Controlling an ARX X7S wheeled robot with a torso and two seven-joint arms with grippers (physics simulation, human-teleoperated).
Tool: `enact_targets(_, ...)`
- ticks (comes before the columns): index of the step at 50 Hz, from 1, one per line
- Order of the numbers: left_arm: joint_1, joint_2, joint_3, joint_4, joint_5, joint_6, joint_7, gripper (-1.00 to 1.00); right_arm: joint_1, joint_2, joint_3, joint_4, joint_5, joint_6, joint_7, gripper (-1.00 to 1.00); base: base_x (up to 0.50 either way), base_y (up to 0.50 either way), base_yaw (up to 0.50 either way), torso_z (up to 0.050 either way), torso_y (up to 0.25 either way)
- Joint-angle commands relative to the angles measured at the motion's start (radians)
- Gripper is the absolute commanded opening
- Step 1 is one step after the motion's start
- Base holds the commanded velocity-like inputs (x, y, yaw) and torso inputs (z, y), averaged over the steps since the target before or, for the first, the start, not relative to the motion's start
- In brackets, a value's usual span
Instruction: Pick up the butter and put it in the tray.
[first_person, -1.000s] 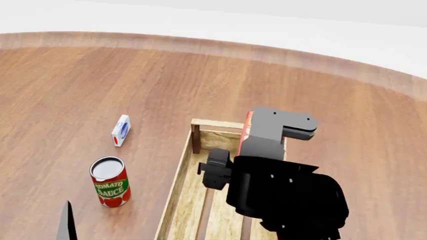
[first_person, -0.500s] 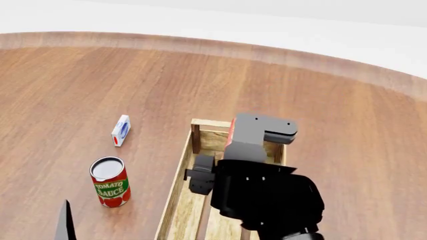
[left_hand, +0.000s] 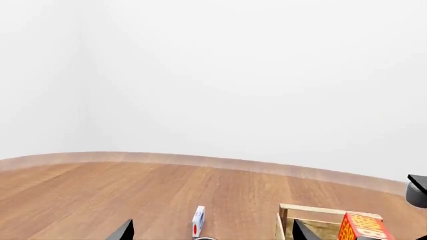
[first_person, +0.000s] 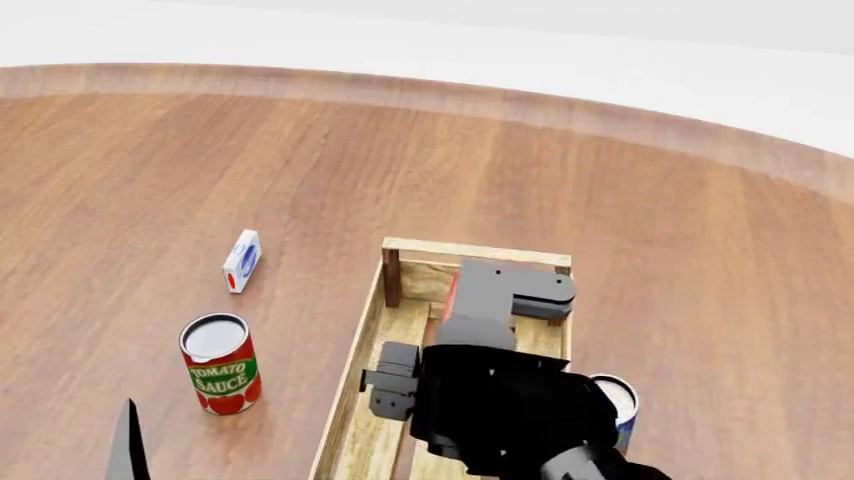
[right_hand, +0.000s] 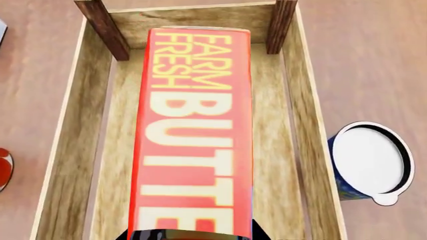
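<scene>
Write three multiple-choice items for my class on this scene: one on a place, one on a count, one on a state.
1. Where is the butter?
A. over the tray
B. beside the tomato sauce can
C. on the bare table

2. How many cans show in the head view?
A. one
B. two
C. four

3. How is the small white carton?
A. in the tray
B. held
C. standing free on the table

Answers:
1 A: the right wrist view shows tray walls around it.
2 B: the tomato sauce can and a blue can.
3 C: nothing touches it.

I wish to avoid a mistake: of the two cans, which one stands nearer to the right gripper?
The blue can, right beside the tray; the tomato sauce can stands apart.
</scene>
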Motion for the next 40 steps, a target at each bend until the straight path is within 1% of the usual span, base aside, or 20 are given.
enact_targets(1, -0.001, 0.020, -0.029, 0.008, -0.007, -0.008, 0.034, 1.00, 0.042, -0.024, -0.251, 0.041, 0.209, -0.107, -0.069, -1.00, 0.00, 0.00, 0.00, 0.000, 0.010)
enact_targets(7, -0.002, 0.020, -0.027, 0.007, -0.007, -0.008, 0.033, 1.00, 0.046, -0.024, -0.348, 0.047, 0.295, -0.138, -0.076, -1.00, 0.00, 0.00, 0.00, 0.000, 0.000)
enact_targets(19, -0.002, 0.020, -0.023, 0.002, -0.005, -0.002, 0.032, 1.00, 0.051, -0.024, -0.457, 0.037, 0.397, -0.170, -0.083, -1.00, 0.00, 0.00, 0.00, 0.000, 0.001)
enact_targets(30, -0.003, 0.017, -0.022, 0.008, -0.009, -0.006, 0.028, 1.00, 0.049, -0.024, -0.510, 0.007, 0.433, -0.186, -0.088, -1.00, 0.00, 0.00, 0.00, 0.001, 0.001)
enact_targets(40, -0.004, 0.016, -0.025, 0.003, -0.017, -0.001, 0.028, 1.00, 0.044, -0.024, -0.528, 0.001, 0.446, -0.190, -0.090, -1.00, 0.00, 0.00, 0.00, 0.000, 0.001)
